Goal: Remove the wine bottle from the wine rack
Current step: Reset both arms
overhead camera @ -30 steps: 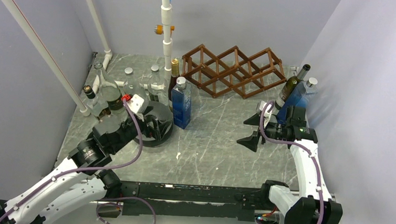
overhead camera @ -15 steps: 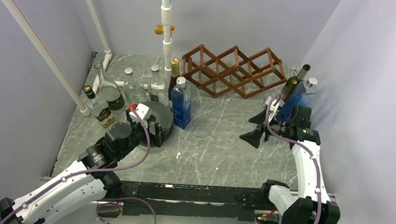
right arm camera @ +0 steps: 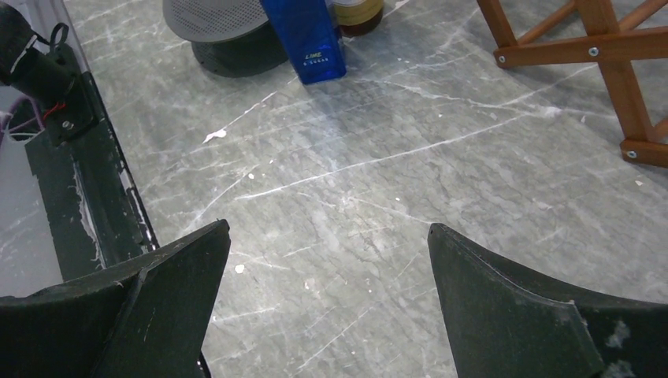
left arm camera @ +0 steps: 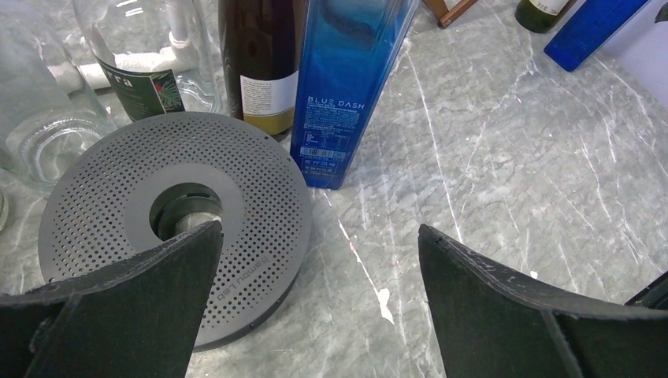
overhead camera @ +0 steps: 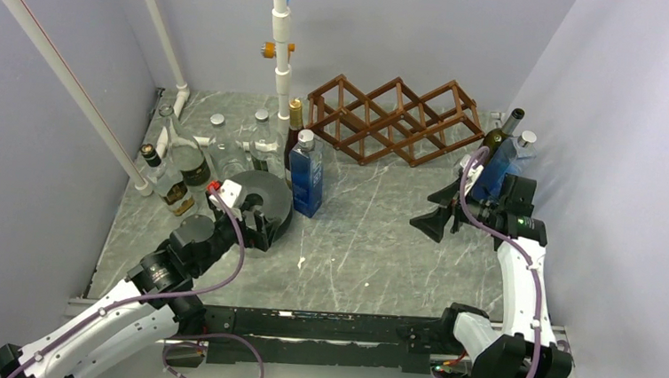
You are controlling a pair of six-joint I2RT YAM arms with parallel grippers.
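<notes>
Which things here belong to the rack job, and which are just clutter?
Job: wine rack, cells look empty; left fingers and right fingers, both open.
Clutter: perforated grey disc, blue square bottle, dark bottle, clear bottles, green bottle by the right wall.

Lab cell: grey walls [overhead camera: 395,33], marble tabletop [overhead camera: 363,235]

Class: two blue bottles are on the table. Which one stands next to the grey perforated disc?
The upright blue bottle labelled BLUE DASH, left of the wine rack; the other blue bottle is by the right wall.
</notes>
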